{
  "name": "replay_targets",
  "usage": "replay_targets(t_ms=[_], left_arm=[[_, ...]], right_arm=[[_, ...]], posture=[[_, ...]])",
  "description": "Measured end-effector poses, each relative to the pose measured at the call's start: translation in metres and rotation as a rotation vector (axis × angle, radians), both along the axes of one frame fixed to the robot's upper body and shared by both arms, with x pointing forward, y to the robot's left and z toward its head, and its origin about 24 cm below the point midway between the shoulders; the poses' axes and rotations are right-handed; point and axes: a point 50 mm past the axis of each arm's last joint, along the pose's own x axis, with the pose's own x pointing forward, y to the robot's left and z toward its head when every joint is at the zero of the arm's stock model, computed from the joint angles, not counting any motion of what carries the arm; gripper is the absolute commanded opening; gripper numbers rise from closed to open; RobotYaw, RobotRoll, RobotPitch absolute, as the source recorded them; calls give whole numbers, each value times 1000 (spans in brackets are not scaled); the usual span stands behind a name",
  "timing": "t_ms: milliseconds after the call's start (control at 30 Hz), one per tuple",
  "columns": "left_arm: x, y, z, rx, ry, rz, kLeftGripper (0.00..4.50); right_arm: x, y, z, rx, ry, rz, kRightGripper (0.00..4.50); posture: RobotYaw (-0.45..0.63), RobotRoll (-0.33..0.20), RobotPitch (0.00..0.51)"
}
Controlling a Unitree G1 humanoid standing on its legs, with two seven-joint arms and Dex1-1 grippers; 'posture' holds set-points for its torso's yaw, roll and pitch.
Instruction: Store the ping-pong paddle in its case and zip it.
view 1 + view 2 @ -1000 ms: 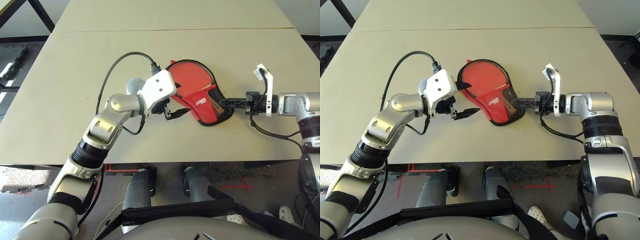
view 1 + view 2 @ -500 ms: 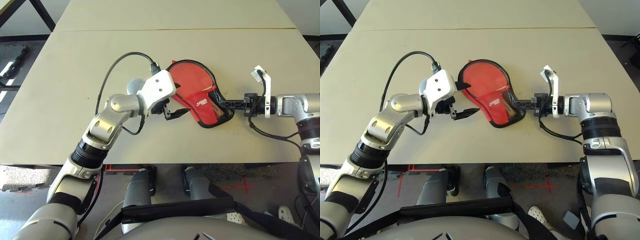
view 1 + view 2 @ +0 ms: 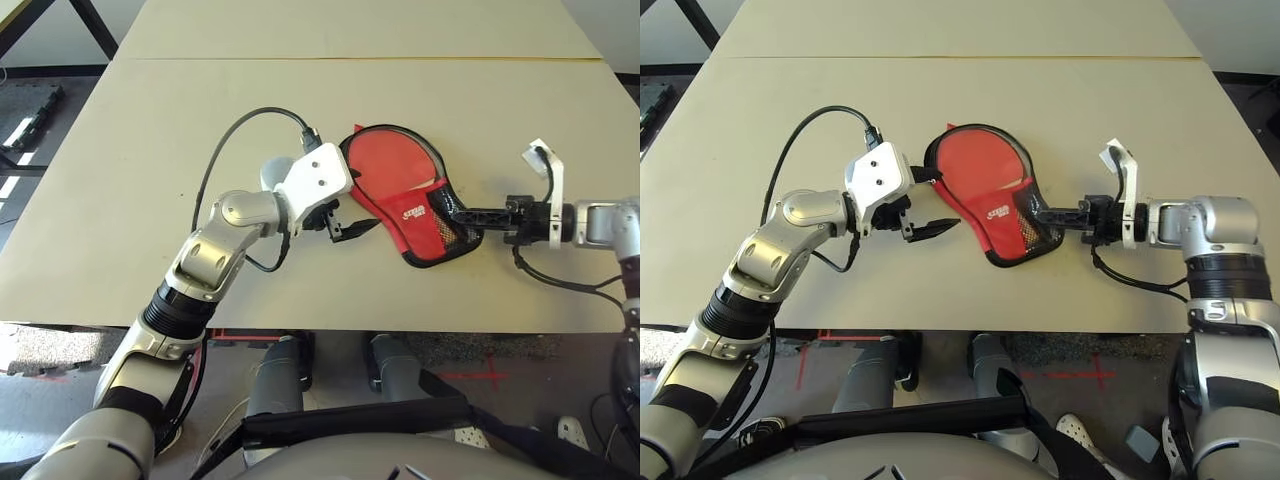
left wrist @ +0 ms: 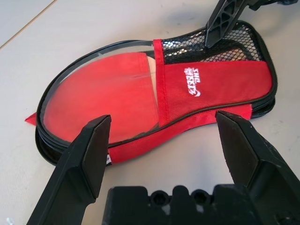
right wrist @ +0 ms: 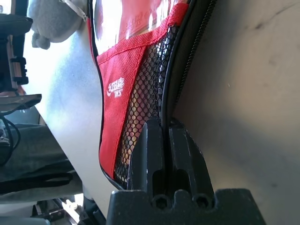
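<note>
The right gripper (image 3: 1032,208) is pinching the case (image 3: 992,200), seemingly at its zipper edge. The left gripper (image 3: 924,205) is hovering agape beside it on the desk (image 3: 1060,110).

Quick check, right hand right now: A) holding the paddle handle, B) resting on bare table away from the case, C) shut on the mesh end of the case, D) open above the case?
C: the right hand has its fingers pressed together on the black edge at the mesh-pocket end of the case, while the left hand stands open beside the case.
</note>
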Motion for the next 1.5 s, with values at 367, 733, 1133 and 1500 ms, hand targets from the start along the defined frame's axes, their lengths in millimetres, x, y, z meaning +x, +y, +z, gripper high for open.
replay_targets(t_ms=[367, 733, 1133, 1500], left_arm=[[0, -3, 0, -7, -6, -6, 4500], [0, -2, -1, -3, -6, -3, 4500], [0, -1, -2, 5, -7, -5, 4500], [2, 0, 0, 11, -16, 3, 4500]], right_arm=[[-21, -5, 4, -2, 14, -21, 27], [-39, 0, -5, -38, 42, 1, 768], [-14, -34, 55, -269, -399, 160, 4472], [48, -3, 30, -390, -593, 362, 4472]], posture=[[-26, 0, 233], [-29, 0, 234], [-33, 0, 228], [7, 0, 233]])
